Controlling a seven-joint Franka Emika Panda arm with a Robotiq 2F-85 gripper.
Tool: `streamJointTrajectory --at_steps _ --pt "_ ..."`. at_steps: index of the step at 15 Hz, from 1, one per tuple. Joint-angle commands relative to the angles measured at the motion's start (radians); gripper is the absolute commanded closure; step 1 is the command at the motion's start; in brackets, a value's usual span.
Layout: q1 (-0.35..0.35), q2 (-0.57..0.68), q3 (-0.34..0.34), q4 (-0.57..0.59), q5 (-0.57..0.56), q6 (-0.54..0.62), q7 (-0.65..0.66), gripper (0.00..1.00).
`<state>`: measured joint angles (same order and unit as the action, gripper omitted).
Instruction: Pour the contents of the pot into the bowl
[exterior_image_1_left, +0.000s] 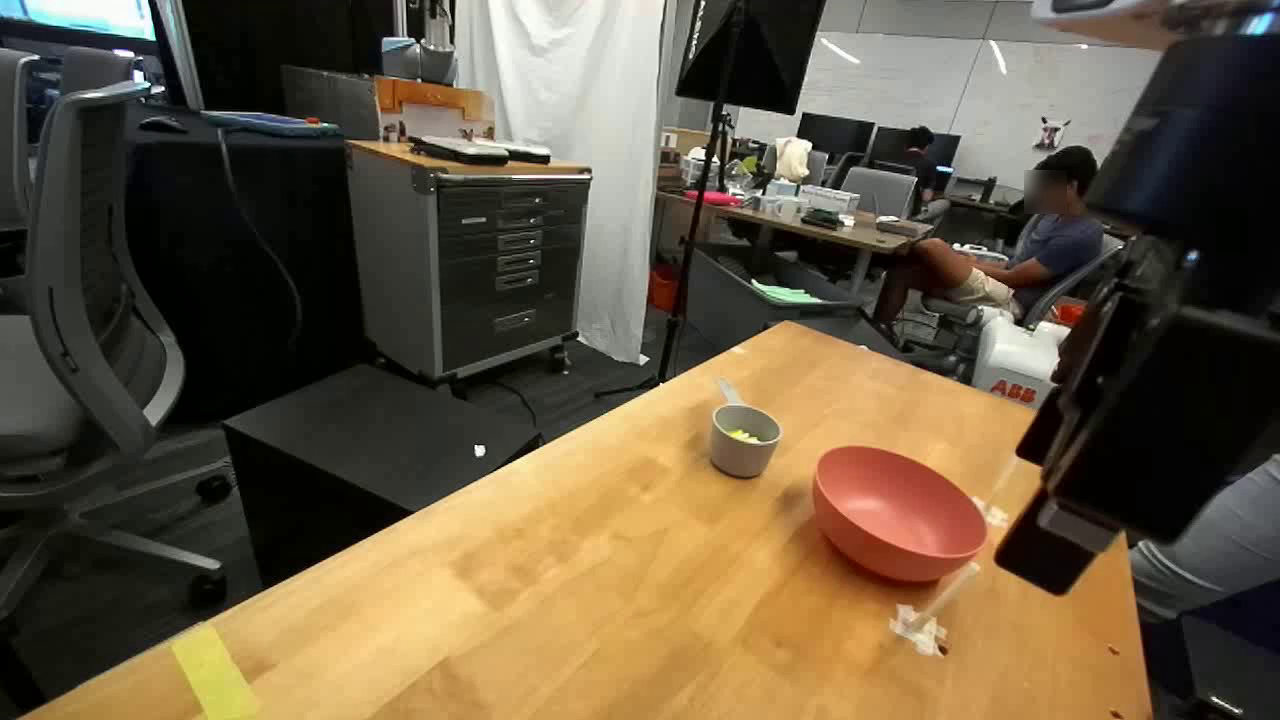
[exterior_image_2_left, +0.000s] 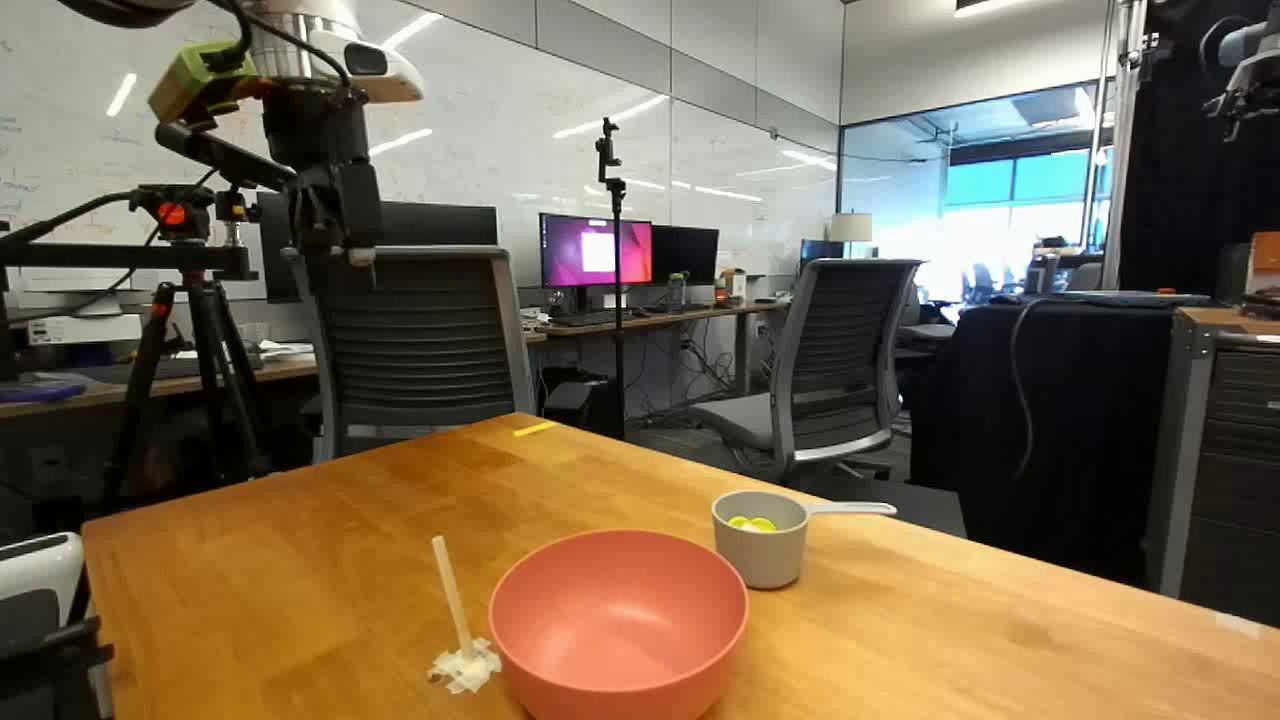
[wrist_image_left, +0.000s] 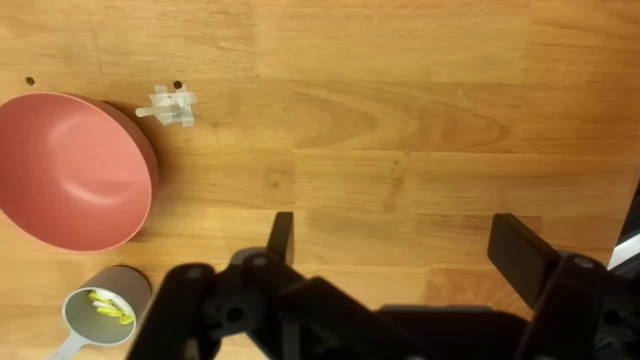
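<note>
In an exterior view, left edge: grey office chair (exterior_image_1_left: 85, 280), 1 in the foreground; others behind it overlap, total uncertain. Next, low black box (exterior_image_1_left: 360, 430), 1. Yellow tape (exterior_image_1_left: 213, 670), 1 strip, stuck flat at the lower left of the desk (exterior_image_1_left: 560, 580). Beyond the desk: drawer cabinet (exterior_image_1_left: 480, 260), 1; white curtain (exterior_image_1_left: 590, 130), 1; black softbox lamp (exterior_image_1_left: 775, 55), 1.

Mid-desk: pot (exterior_image_1_left: 740, 462), 1, grey, handled, upright on the wood. Contents (wrist_image_left: 110, 311) lie inside it: yellow and whitish pieces, overlapping; at least 3 yellow ones show in the wrist view, exact number unreadable.

Right of the pot: bowl (exterior_image_1_left: 895, 512), 1, salmon-red, wider than the pot, set on the desk near it with a gap between. At the bowl's right end: pale sticks (exterior_image_1_left: 948, 596), 2, one toward the foreground and one behind, each rising from its own patch of whitish tape (exterior_image_1_left: 917, 630). Wrist view shows 1 stick with 1 patch, plus dark round spots (wrist_image_left: 30, 81), 2, in the desk at upper left.

Background, right: seated people (exterior_image_1_left: 1060, 245), 2; the farther one small, detail lost.

Far right: tool (wrist_image_left: 392, 230), 1, black, in the air over the desk, well apart from pot and bowl. Fingers (wrist_image_left: 283, 237), 2: in the wrist view they stand wide apart, wood grain visible between the tips; pot and bowl both lie to their left there.
</note>
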<state>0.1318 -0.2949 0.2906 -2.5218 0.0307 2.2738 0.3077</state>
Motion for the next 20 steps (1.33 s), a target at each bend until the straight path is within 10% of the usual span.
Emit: streamJointTrajectory --at_steps 1,20 --pt "0.016 0.001 -0.016 0.003 -0.006 -0.001 0.004 0.00" --pt "-0.044 0.016 -0.044 0.029 -0.040 0.158 0.103 0.00"
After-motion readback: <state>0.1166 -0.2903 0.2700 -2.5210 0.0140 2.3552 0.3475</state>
